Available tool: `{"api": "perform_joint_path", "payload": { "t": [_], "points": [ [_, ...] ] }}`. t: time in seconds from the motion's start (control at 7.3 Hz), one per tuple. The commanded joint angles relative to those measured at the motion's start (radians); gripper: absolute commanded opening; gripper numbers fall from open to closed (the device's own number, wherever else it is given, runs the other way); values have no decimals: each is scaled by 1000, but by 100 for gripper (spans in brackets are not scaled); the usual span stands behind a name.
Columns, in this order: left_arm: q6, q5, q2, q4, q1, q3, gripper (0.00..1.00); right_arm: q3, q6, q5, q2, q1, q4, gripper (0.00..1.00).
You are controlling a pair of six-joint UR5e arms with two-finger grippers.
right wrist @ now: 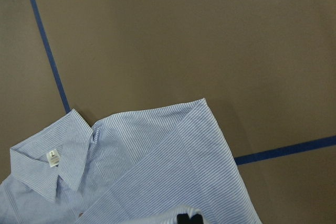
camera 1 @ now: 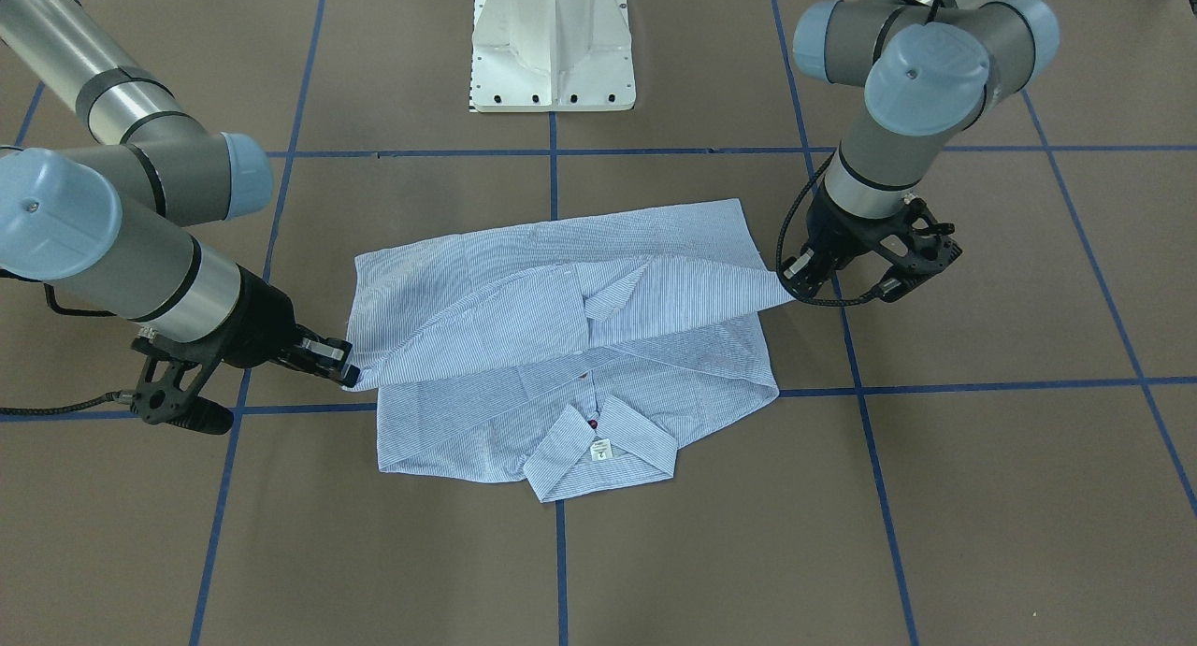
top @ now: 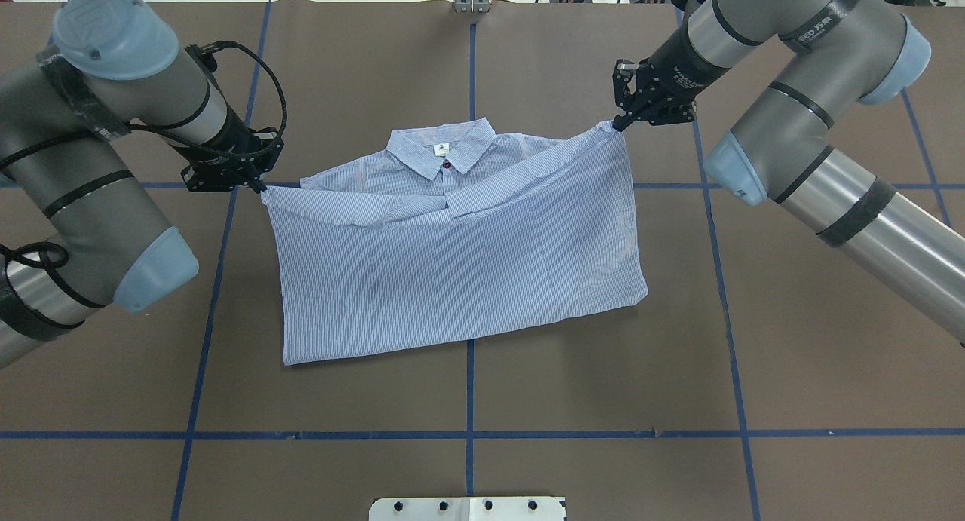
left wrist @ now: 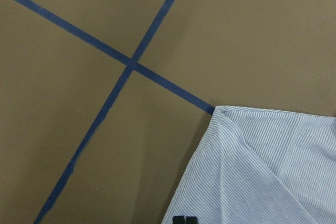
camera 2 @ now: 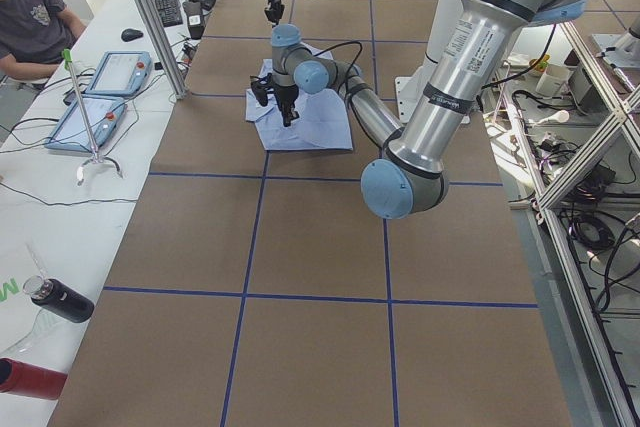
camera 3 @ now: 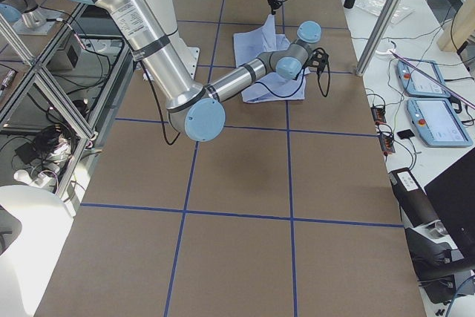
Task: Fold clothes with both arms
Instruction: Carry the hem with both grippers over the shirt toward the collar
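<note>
Black left gripper (top: 261,190) at nine o'clock, right gripper (top: 616,126) at two: jaws clamp corners of light blue-and-white striped button-up shirt (top: 452,272); fold hides its front.

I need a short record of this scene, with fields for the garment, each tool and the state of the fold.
garment: striped shirt, on the table
collar: at the side far from the robot
left tool: shut on one shirt corner
right tool: shut on the other corner
fold: lower part drawn over the body, edge held taut near the collar

Shirt (top: 452,280) lower front hidden under fold; pedestal (top: 467,510) cropped by edge.
</note>
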State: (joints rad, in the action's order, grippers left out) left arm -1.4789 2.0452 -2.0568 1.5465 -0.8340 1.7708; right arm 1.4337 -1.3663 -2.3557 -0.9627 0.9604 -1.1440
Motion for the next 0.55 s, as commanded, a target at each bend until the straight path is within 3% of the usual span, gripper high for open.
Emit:
{"api": "perform_joint_path", "payload": {
  "t": [0.0, 0.41],
  "points": [
    [-1, 1, -3, 82, -8, -77, 0, -38, 3, 12, 4, 0, 1, 0],
    [0, 1, -22, 95, -8, -102, 0, -73, 3, 55, 27, -3, 1, 0]
  ]
}}
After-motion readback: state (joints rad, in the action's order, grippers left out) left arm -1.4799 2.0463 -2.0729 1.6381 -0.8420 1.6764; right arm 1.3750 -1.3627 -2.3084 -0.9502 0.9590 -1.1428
